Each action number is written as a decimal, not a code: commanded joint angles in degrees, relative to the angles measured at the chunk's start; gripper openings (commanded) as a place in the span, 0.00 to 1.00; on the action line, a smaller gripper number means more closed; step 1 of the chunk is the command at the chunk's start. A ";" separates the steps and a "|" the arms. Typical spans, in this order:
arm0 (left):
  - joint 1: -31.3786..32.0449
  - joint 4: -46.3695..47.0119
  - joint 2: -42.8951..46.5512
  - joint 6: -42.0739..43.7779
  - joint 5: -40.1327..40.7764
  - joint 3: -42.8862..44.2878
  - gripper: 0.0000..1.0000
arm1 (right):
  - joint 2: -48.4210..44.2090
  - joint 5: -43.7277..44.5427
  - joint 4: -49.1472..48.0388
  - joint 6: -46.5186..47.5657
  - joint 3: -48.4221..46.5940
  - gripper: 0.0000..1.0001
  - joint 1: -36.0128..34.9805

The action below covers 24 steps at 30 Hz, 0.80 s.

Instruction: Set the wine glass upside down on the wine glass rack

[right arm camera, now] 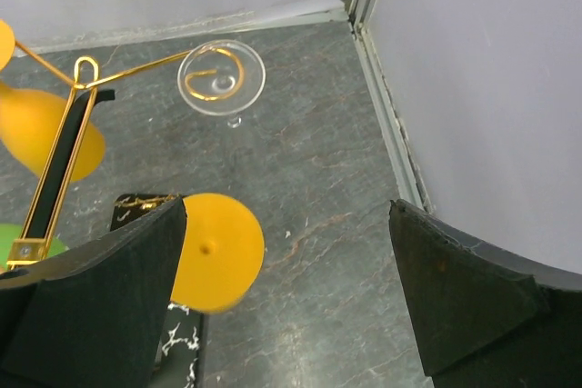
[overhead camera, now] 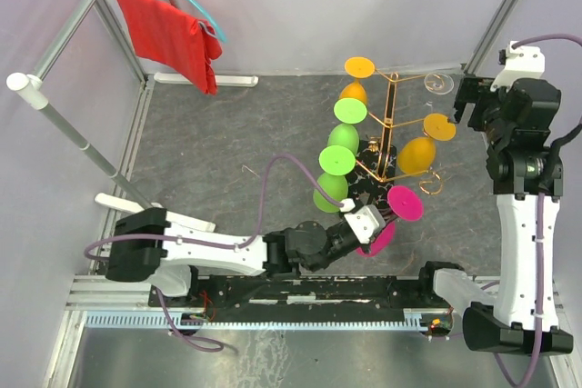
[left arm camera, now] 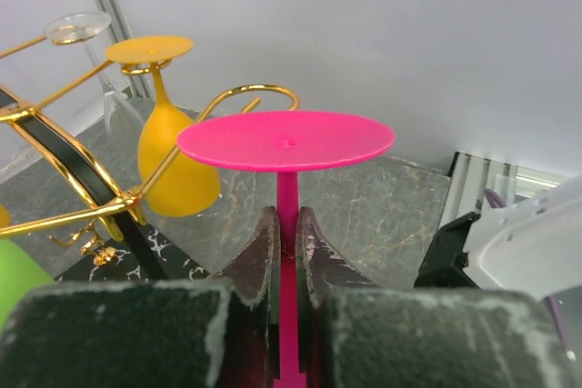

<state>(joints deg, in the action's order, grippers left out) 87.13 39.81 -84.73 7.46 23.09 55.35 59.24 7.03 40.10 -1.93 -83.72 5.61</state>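
In the lower middle of the overhead view, the left gripper (overhead camera: 368, 222) has its fingers pressed together on the stem of the pink wine glass (overhead camera: 405, 202). Its wrist camera shows the two dark fingertips (left arm camera: 264, 243) pinching the stem just under the flat foot. The glass is upside down, with the foot up and the bowl down by the gripper body. It sits at the lower right edge of the wine glass rack (overhead camera: 391, 124), which stands on the right half of the grey table (overhead camera: 227, 134). One curled gold arm end lies just beside the pink foot; from these angles I can't tell whether they touch. Green glasses (overhead camera: 336, 159) hang on the rack's left side, one orange glass at its upper left and one on its right, and a clear glass (overhead camera: 438, 84) at the upper right tip. The right gripper (overhead camera: 473, 102) is at the right of the frame, well apart from the pink glass, with its pads (right arm camera: 455, 297) spread wide and nothing between them. A red cloth (overhead camera: 168, 34) hangs on a rail in the upper left.
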 commanded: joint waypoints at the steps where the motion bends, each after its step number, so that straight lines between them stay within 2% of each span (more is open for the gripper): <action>1: 0.22 19.10 -4.16 -0.50 5.59 -0.12 0.03 | -3.88 -2.15 2.68 -1.80 -1.55 1.00 0.28; 9: -0.99 26.66 -12.54 -0.69 9.14 3.23 0.03 | -8.32 -2.56 5.93 -1.62 -0.09 1.00 0.25; 19: -4.68 28.53 -19.83 -2.37 9.60 9.50 0.03 | -11.49 -1.79 8.45 0.97 1.52 1.00 0.27; 24: -6.08 25.79 -21.85 -2.80 8.38 11.70 0.03 | -12.13 -1.53 8.60 1.45 1.39 1.00 0.25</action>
<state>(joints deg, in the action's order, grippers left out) 81.91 63.11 -105.38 6.31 31.33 63.40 47.81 5.04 49.23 -1.54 -82.37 5.69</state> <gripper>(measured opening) 0.068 0.998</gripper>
